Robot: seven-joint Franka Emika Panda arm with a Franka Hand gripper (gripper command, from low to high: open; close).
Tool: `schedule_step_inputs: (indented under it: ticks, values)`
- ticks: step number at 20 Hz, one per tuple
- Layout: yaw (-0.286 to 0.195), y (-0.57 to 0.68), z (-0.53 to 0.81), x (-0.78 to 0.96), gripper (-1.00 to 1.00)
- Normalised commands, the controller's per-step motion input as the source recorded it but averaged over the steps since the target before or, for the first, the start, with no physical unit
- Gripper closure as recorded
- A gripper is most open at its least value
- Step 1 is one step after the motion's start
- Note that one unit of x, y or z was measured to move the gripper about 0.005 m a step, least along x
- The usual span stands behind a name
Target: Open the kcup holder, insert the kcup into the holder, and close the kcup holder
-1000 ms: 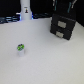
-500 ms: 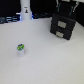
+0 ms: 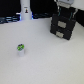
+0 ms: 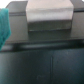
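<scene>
Kcup [image 3: 20, 48]: whitish, green-topped, set upright on the white bench [image 3: 42, 62] toward the exterior view's left. Tall white robot arm base: placed at the rear. Kcup holder [image 3: 63, 26]: black, positioned at right. Tool [image 3: 64, 5]: seen directly above the holder; opening cannot be determined.

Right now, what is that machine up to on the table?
The robot arm has its gripper up at the top of the black kcup holder, at the far side of the white table. Whether it is gripping anything cannot be made out. The small green-topped kcup stands alone out on the table, well apart from the holder, not yet picked up.
</scene>
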Motion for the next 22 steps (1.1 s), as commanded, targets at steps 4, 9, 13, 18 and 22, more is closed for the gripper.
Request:
schedule_step_inputs:
  ticks: [4, 9, 13, 18, 22]
  values:
    - [-0.006, 0.07, -0.41, -0.34, -1.00]
    - [-0.027, 0.04, -0.46, -0.40, -1.00]
    - [-0.038, 0.00, -0.44, -0.39, -1.00]
    - [-0.013, 0.01, -0.19, -0.27, 1.00]
    - [-0.002, 0.00, -0.01, -0.01, 1.00]
